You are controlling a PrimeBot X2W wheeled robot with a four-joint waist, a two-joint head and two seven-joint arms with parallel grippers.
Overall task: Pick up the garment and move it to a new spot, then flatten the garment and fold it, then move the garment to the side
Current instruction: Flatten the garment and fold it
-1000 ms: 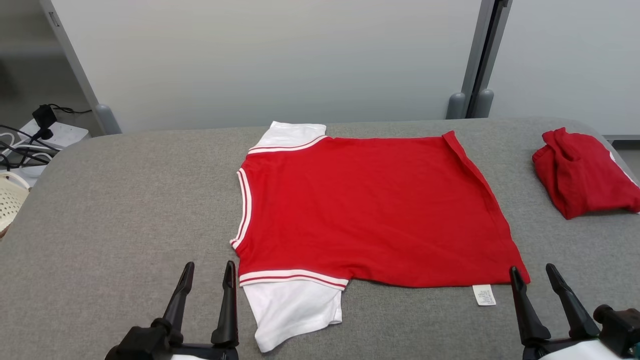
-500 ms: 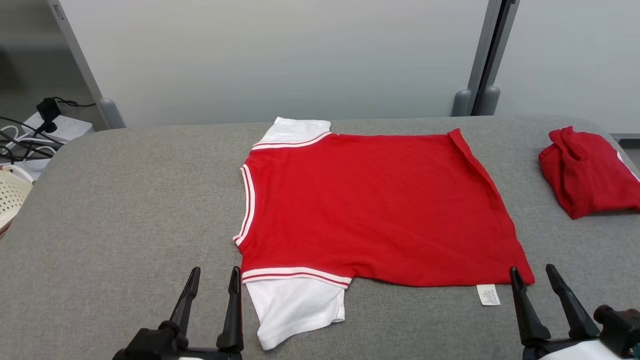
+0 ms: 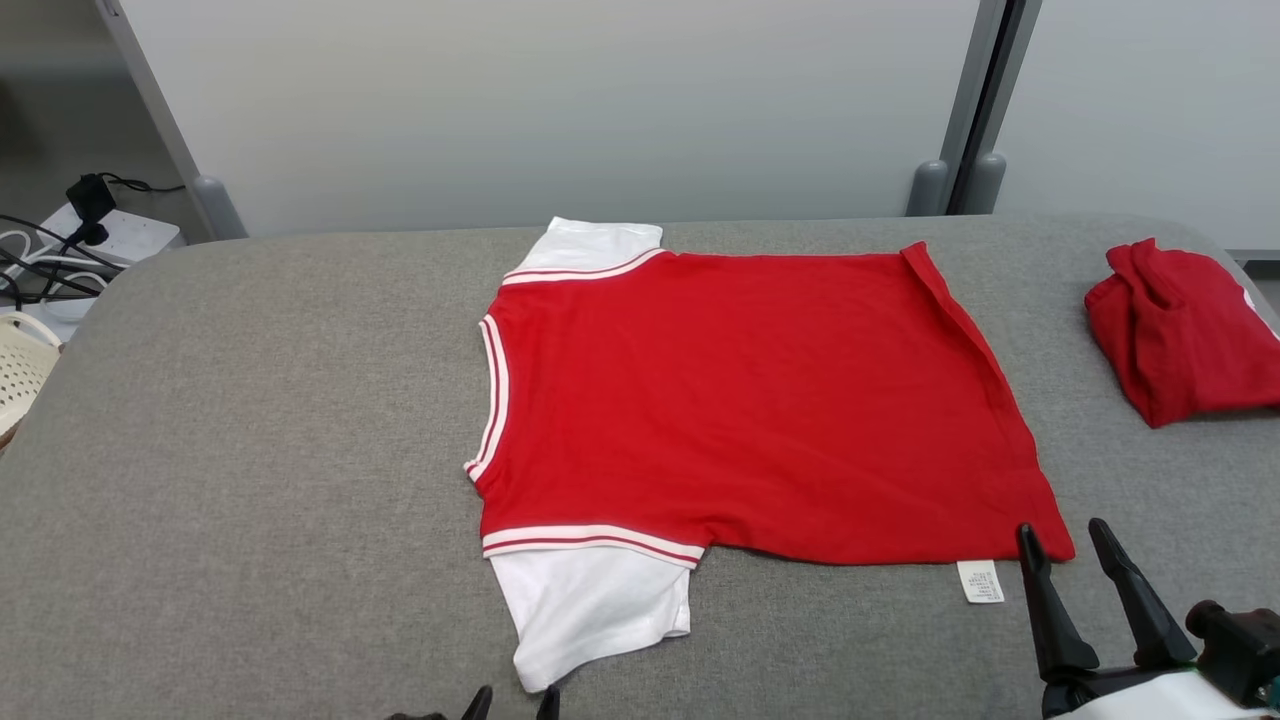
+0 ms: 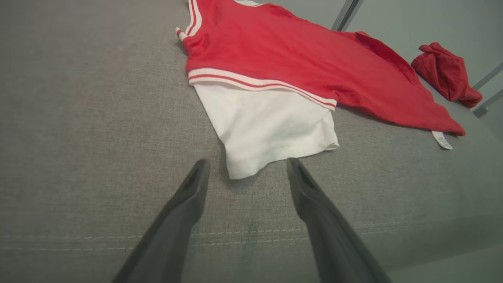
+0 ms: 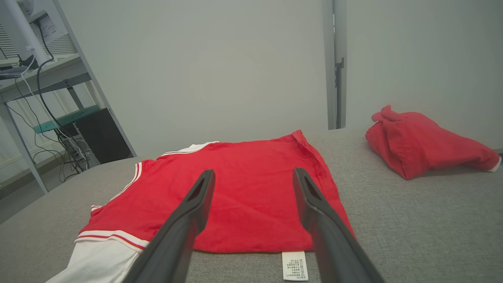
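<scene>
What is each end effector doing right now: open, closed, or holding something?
Left end effector: open, holding nothing.
Right end effector: open, holding nothing.

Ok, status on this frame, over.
Both pincers open, empty: left pincer by the white sleeve, right pincer by the hem corner. Shirt spread flat, unfolded. Second red garment lies apart, far right.

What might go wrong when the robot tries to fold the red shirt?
1. The open left gripper sits at the tip of the white sleeve; it might pinch only that tip, so the fold comes out crooked.
2. The open right gripper is beside the care label at the red shirt corner; it might catch the label instead of the hem.
3. Another red garment lies on the table to the right; the shirt could bump it when moved aside.
</scene>
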